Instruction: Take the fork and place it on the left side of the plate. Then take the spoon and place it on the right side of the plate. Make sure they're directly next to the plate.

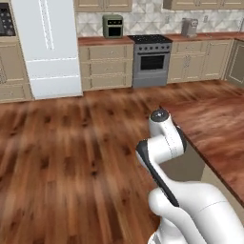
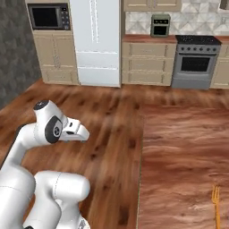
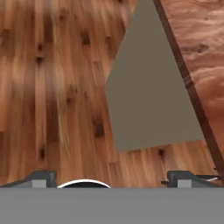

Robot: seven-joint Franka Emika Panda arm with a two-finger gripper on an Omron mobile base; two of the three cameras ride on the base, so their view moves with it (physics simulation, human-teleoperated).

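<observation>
Far wall, left to right: a microwave (image 2: 48,17) is set in the cabinets, followed by a white refrigerator (image 2: 98,40), a small green toaster oven (image 2: 160,25) on the counter, and a steel range (image 2: 194,60). A coffee machine (image 1: 189,27) is seen further right on the far counter. Nearer, the white arm (image 2: 49,129) is folded above the wooden floor (image 1: 66,157), left of a wood-topped island counter (image 2: 183,152). The gripper (image 3: 112,178) is pointed down at the floor and the island's grey side panel (image 3: 146,87); its jaws are spread wide with nothing between them. The fork (image 2: 216,205) is observed lying on the island's near right part, tines toward the far side, well apart from the gripper.
</observation>
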